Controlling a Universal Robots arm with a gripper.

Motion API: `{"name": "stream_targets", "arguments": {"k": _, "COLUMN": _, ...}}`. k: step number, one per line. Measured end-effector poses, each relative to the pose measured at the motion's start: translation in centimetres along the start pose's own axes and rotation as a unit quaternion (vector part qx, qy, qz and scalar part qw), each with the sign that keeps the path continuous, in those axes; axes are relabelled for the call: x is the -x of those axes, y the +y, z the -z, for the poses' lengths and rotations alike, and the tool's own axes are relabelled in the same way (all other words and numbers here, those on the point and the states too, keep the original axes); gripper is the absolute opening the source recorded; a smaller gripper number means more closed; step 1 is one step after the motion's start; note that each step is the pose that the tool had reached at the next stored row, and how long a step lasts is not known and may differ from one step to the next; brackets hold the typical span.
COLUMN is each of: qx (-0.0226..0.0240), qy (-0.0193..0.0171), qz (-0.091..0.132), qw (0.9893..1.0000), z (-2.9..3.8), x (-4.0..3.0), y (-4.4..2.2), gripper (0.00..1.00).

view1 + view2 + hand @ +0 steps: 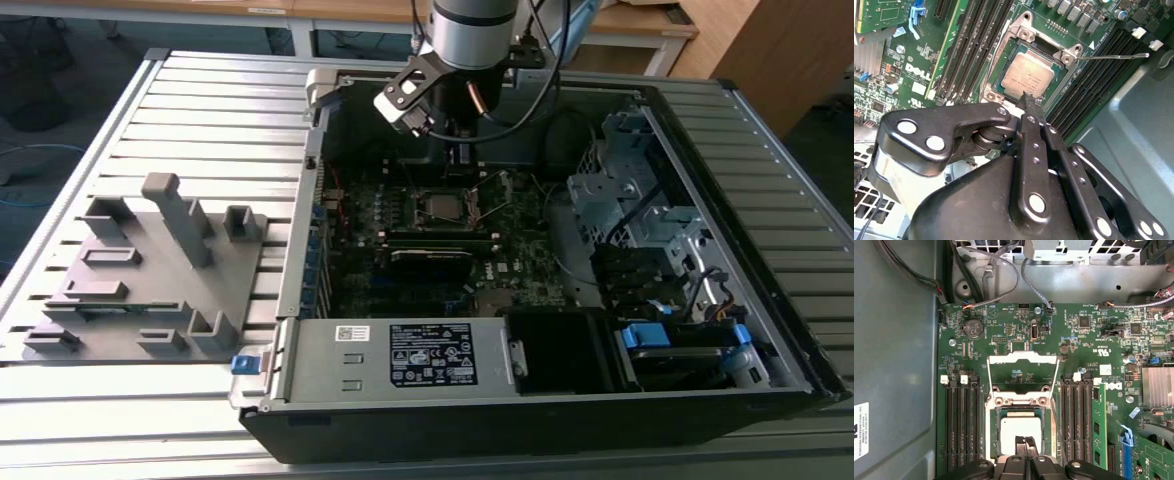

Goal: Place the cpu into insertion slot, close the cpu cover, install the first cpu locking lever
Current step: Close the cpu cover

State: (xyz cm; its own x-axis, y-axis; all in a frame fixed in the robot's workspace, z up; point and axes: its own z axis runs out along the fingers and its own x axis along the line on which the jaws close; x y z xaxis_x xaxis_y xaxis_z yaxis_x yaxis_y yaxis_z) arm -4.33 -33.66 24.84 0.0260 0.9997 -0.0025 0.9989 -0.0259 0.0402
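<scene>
Step in hand, by my read: placing is done and closing is not yet started. The cpu, a small flat square chip with a dull silver-grey metal top, sits level inside the square socket frame on the green motherboard, with black memory slots either side.

The cpu cover, a thin silver metal frame with an open centre, is flipped back on its hinge. It lies away from the chip, and green board shows through its middle. It is not over the cpu.

In the second wrist view a thin silver wire locking lever sticks out free to one side of the socket, unlatched.

The black metal claw is narrow, its two tips pressed together with nothing between them. In both wrist views the tips hang right over the cpu, near the chip edge farthest from the cover hinge in the first and near the hinge-side edge in the second. I can't tell whether they touch the metal top or sit just above it.

The cover is well apart from the tips, on the hinge side of the chip.

Judgement: closing the cover calls for getting the tips behind its free far edge and swinging it over the hinge without nudging the seated chip. The lever must stay clear of the frame's path.

The black open computer case lies on a slatted aluminium table.
</scene>
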Motion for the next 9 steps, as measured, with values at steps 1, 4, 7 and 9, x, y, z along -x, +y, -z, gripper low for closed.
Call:
{"name": "stream_targets", "arguments": {"k": 1, "qx": 0.0000, "qy": 0.0000, "qz": 0.000, "qw": 1.0000, "z": 0.00, "x": 0.00, "y": 0.00, "gripper": 0.10}}
{"name": "stream_targets", "arguments": {"k": 4, "qx": -0.0001, "qy": -0.0001, "qz": 0.000, "qw": 1.0000, "z": 0.11, "x": 0.00, "y": 0.00, "gripper": 0.10}}
{"name": "stream_targets", "arguments": {"k": 7, "qx": -0.0001, "qy": -0.0001, "qz": 0.000, "qw": 1.0000, "z": 0.12, "x": 0.00, "y": 0.00, "gripper": 0.10}}
{"name": "stream_targets", "arguments": {"k": 9, "qx": -0.0001, "qy": -0.0001, "qz": 0.000, "qw": 1.0000, "z": 0.12, "x": 0.00, "y": 0.00, "gripper": 0.10}}
